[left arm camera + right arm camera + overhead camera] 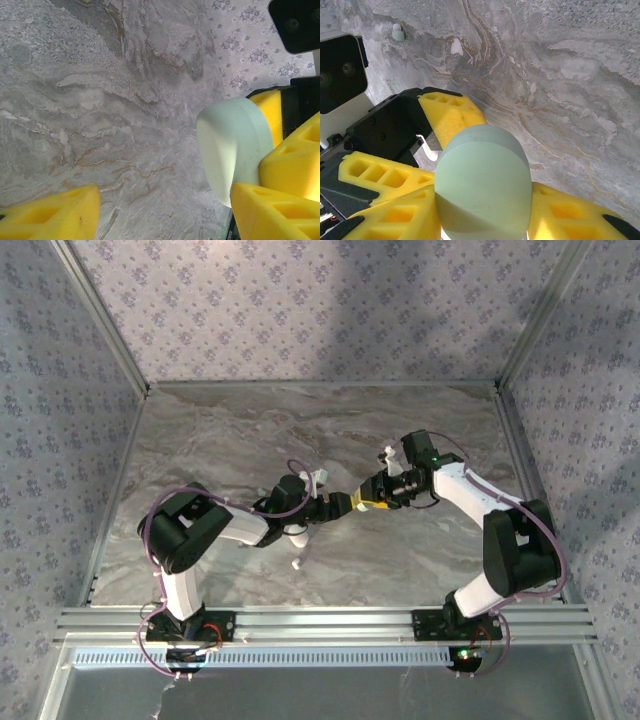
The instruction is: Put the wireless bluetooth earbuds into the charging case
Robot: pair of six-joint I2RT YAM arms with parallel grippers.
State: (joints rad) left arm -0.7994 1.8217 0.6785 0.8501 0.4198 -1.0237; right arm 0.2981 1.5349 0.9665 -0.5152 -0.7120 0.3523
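- Above mid-table, right gripper (482, 220) clamps the case (482, 185); left gripper (160, 215) stands wide open, empty, beside it.
- Likely the earbuds (456, 46) lie apart on the table (570, 75).
- For opening: hold firm, pry gently.

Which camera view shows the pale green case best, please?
The right wrist view: the case sits large and close, its rounded face plain, clamped in the right hand. The left wrist view shows it edge-on at the right. In the top view it is too small to make out.
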